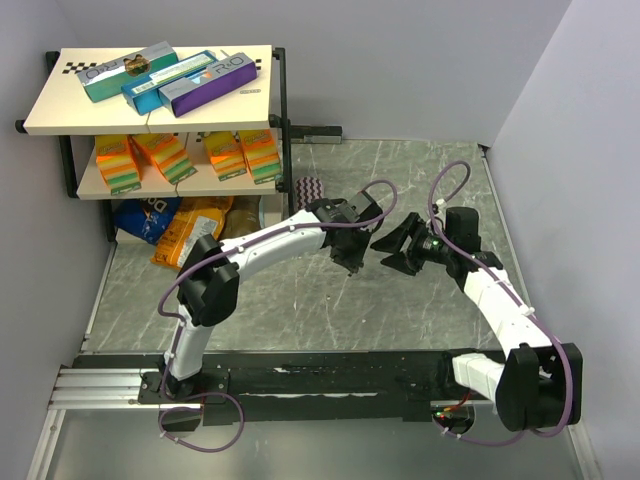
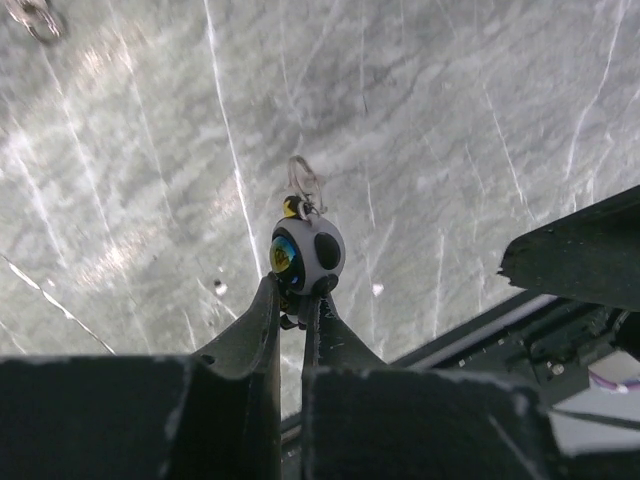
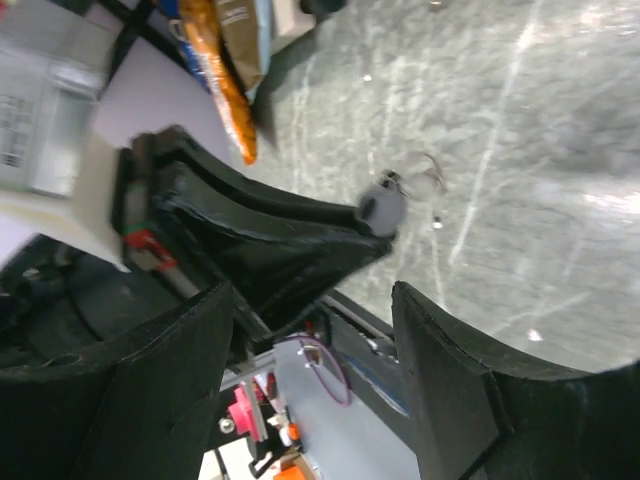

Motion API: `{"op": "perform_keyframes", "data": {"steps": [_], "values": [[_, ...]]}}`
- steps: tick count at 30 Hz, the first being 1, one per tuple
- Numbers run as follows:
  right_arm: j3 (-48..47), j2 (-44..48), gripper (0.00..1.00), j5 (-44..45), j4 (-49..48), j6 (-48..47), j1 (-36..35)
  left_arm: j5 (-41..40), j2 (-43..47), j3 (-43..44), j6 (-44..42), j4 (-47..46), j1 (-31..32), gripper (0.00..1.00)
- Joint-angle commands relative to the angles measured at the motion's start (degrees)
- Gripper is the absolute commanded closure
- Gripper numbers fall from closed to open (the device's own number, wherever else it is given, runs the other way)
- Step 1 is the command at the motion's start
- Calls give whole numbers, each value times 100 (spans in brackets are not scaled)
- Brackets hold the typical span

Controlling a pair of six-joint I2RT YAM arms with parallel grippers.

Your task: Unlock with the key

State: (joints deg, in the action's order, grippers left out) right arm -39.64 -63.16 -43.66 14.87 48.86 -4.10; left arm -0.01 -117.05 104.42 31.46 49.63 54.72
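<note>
Left tool pinches a small round piece in mid-worktop; right tool gapes beside it.

The marbled grey worktop [image 1: 300, 310] carries a two-tier shelf rack [image 1: 50, 112] at its far left corner. The left arm [image 1: 270, 245] and right arm [image 1: 495, 295] meet near the centre. The right tool [image 1: 388, 252] has its fingers spread wide and grips nothing. The left tool [image 2: 295, 290] is pinched tight on a round grey-white piece [image 2: 308, 252] with dark spots. A thin wire loop [image 2: 302, 180] juts from the piece's far end. I cannot tell whether this piece is a lock. The key [image 2: 35, 18] seems to be the small silvery blur lying on the worktop, well apart from both tools, in the left wrist view's top left corner.
</note>
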Motion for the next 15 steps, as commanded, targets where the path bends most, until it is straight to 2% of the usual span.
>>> {"op": "perform_keyframes", "data": {"steps": [1, 15], "values": [[96, 5, 29, -143, -573, 475, -126, 308, 174, 324, 167, 127, 39, 99], [448, -399, 31, -108, -1073, 914, -276, 599, 429, 360, 483, -58, 48, 99]]}}
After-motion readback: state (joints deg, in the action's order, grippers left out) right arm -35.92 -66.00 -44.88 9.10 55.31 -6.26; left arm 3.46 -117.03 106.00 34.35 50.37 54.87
